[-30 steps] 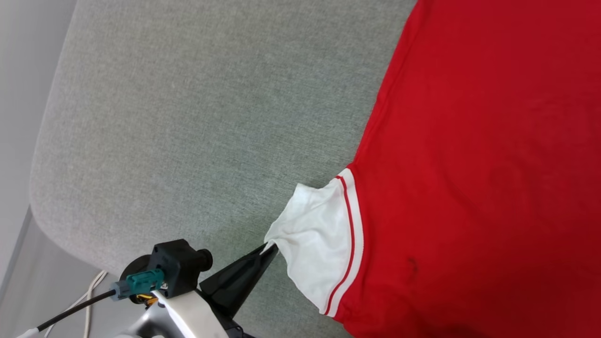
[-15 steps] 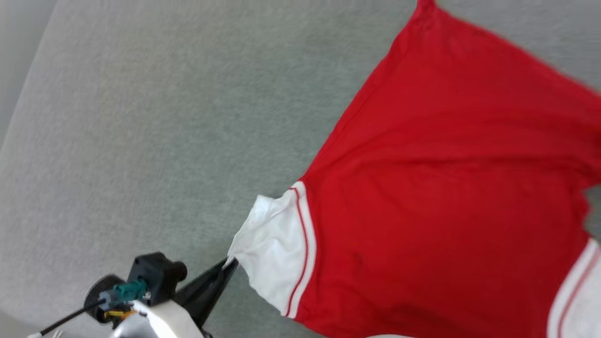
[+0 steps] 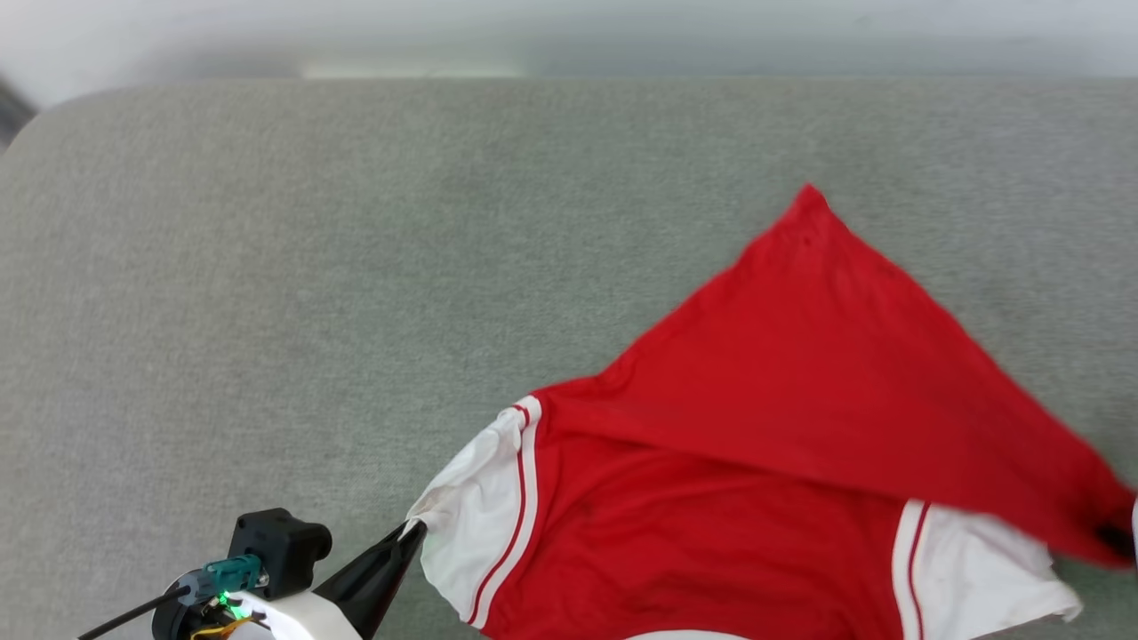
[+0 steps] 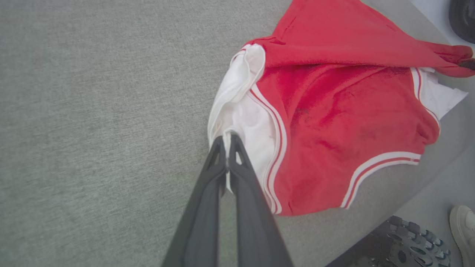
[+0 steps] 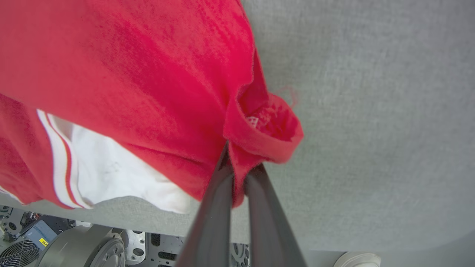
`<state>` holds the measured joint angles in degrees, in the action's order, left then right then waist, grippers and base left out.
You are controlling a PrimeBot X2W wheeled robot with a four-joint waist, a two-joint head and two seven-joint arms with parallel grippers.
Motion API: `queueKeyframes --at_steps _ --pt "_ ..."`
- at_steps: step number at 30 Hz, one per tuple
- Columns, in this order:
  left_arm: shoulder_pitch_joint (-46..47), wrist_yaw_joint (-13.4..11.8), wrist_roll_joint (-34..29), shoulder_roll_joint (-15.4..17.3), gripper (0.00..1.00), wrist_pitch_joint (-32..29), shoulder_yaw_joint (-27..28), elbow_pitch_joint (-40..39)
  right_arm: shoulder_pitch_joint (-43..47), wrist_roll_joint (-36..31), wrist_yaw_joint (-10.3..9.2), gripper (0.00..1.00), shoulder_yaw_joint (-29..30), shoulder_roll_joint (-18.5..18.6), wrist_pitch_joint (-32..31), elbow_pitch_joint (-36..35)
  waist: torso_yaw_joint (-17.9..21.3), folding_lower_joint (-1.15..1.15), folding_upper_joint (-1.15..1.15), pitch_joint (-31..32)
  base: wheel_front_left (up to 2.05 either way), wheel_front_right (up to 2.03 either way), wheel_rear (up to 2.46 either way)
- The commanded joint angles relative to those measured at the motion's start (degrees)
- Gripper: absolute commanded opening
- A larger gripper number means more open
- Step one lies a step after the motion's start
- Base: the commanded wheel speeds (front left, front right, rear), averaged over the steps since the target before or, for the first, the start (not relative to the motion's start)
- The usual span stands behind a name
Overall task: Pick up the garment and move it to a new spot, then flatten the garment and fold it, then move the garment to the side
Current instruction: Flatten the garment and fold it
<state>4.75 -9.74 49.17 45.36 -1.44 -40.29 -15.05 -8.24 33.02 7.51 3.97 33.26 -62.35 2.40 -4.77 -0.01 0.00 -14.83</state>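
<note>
The garment is a red shirt with white sleeves and lies on the grey table at the lower right of the head view. Its red lower part is drawn up in a slanting fold over the body. My left gripper is at the lower left, shut on the edge of the near white sleeve. In the left wrist view that gripper pinches the sleeve cloth between its closed tips. My right gripper is shut on a bunched red hem, which is lifted off the table.
The grey fabric-covered table stretches wide to the left and back, with its far edge near the top of the head view. Below the table's near edge are the robot's base, a dark wheel and a person's pale shoe.
The head camera has turned, so the whole picture has shifted. The red lower part of the garment now folds across the body toward the right. The left gripper keeps its hold on the sleeve.
</note>
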Motion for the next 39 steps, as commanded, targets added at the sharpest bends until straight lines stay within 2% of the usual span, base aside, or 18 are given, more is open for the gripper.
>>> queueKeyframes --at_steps 1,8,14,15,16,22,29,35,39 --pt "-0.53 0.30 0.20 -0.30 0.00 0.47 0.15 0.58 3.97 -0.19 -0.04 0.00 1.17 -1.25 0.79 -1.44 1.53 0.01 0.00 1.68 0.00 0.00 0.00" --pt "0.16 0.60 0.38 -1.21 0.00 1.04 0.08 1.75 12.37 -1.09 -0.04 0.00 3.32 -4.93 2.56 -3.91 2.42 0.01 0.00 2.72 0.00 0.00 0.00" --pt "0.25 0.31 0.24 -1.02 0.00 0.75 -0.11 1.10 12.29 -0.36 -0.04 0.00 3.12 -4.87 2.52 -4.49 2.41 0.01 0.00 2.89 0.00 0.00 0.00" --pt "0.35 0.23 0.12 -0.99 0.00 0.63 -0.18 0.88 11.67 -0.26 -0.04 0.04 3.10 -4.40 2.76 -5.03 2.29 0.01 0.00 2.81 0.00 0.00 0.00" --pt "0.50 0.21 0.00 -1.01 0.00 0.48 -0.25 0.64 11.07 -0.40 -0.03 1.00 3.21 -3.76 3.10 -5.55 2.10 0.01 0.00 2.66 0.00 0.00 0.00" --pt "1.78 -0.22 -1.25 -1.09 0.00 0.41 -0.48 -1.21 5.85 1.30 -0.03 1.00 3.98 -1.21 2.89 -10.40 -0.05 0.01 0.00 0.68 0.00 0.00 0.00" --pt "4.08 -0.39 -3.34 -1.89 0.00 -0.37 -1.28 -4.73 -5.64 0.42 -0.03 1.00 1.55 -0.05 -1.72 -14.22 -4.40 0.01 0.00 -2.89 0.00 0.00 0.00" --pt "6.48 0.22 -4.77 -3.09 0.00 -0.63 -1.89 -6.58 -17.06 -3.26 -0.03 1.00 -2.15 -1.44 -5.86 -9.63 -8.90 0.01 0.00 -6.79 0.00 0.00 0.00" --pt "7.56 0.74 -5.32 -3.98 0.00 -0.58 -2.52 -6.84 -21.10 -5.12 -0.03 1.00 -3.73 -1.60 -7.07 -5.76 -11.12 0.01 0.00 -8.56 0.00 0.00 0.00"
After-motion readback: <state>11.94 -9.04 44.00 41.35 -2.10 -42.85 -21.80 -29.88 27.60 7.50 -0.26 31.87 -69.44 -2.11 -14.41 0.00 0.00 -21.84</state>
